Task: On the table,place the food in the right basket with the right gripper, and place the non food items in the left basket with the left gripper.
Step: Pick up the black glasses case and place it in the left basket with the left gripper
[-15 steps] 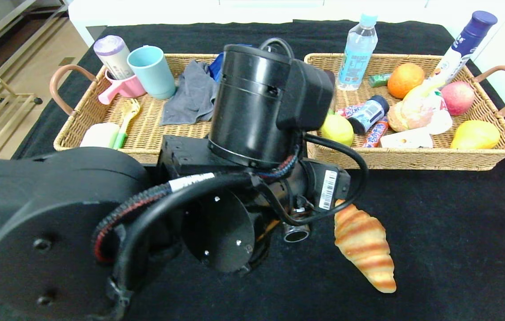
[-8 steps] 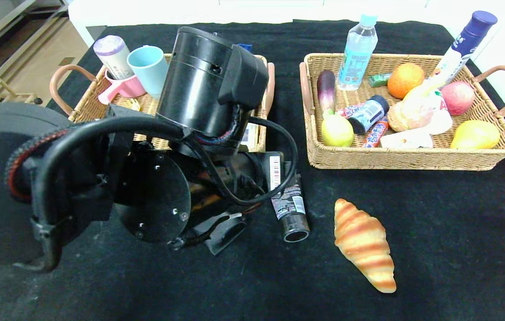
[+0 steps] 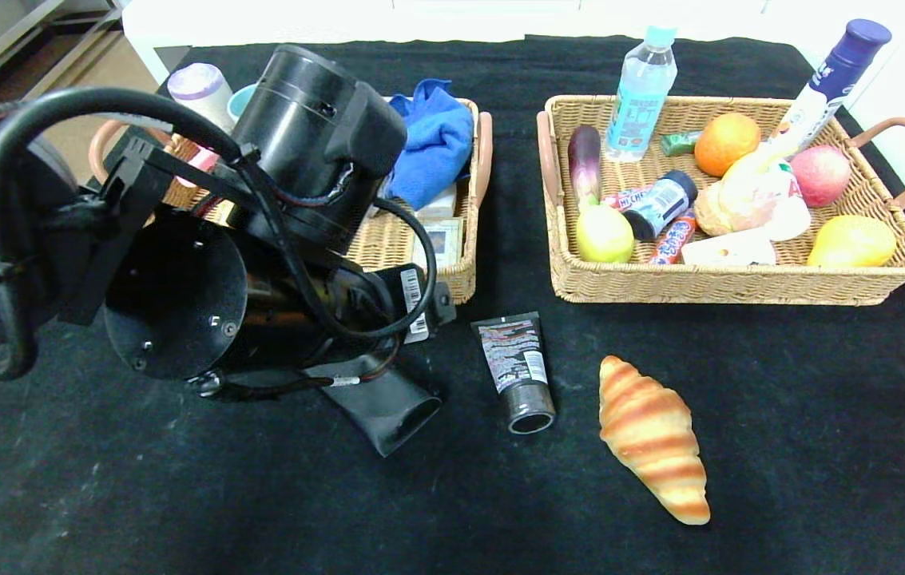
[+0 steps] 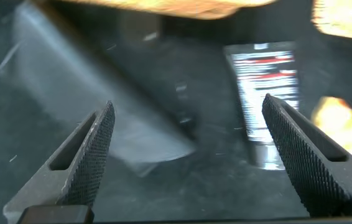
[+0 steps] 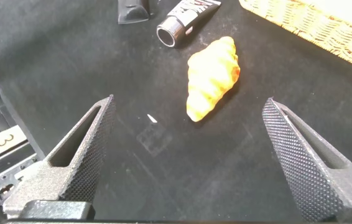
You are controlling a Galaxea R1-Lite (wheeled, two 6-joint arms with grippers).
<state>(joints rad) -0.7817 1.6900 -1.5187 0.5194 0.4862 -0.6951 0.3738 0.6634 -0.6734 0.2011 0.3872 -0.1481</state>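
Swung leftward, left gripper (image 4: 188,162) hangs spread over glasses case (image 4: 101,106); only the right wrist view shows right gripper (image 5: 188,165) spread.

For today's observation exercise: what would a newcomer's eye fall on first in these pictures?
First the bulky black left arm, looming over the left basket, its left gripper open above a black glasses case. Then the striped croissant alone on the black table, beside a black tube, before the fruit-filled right basket.

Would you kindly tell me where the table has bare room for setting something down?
Bare cloth lies right of the croissant, before the right basket, and along the table near edge. It is crowded mid-left, where the left gripper hangs over the glasses case beside the black tube.
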